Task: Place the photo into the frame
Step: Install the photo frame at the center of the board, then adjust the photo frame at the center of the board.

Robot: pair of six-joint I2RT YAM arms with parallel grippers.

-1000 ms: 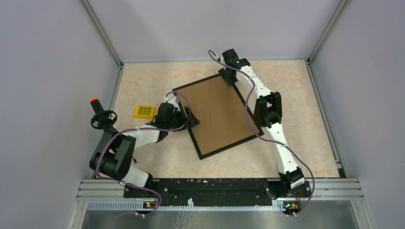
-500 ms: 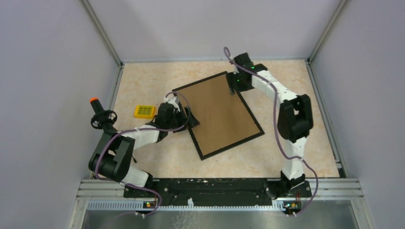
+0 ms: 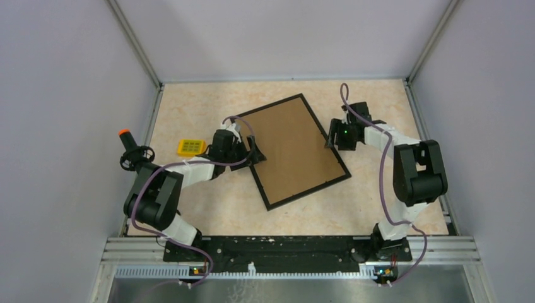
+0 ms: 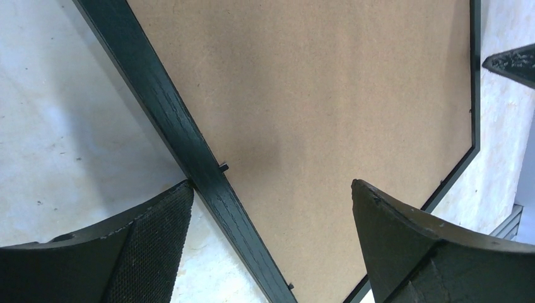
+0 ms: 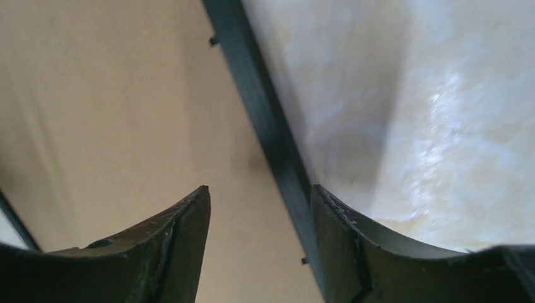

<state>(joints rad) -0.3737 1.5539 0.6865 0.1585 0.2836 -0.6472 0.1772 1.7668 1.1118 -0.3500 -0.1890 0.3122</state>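
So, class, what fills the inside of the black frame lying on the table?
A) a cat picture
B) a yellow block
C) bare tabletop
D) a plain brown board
D: a plain brown board spans the whole inside of the frame; no picture shows.

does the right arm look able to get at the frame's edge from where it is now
Probably yes: the right gripper hangs just over the long right rail of the frame, jaws apart with the rail running between them, and nothing blocks the way.
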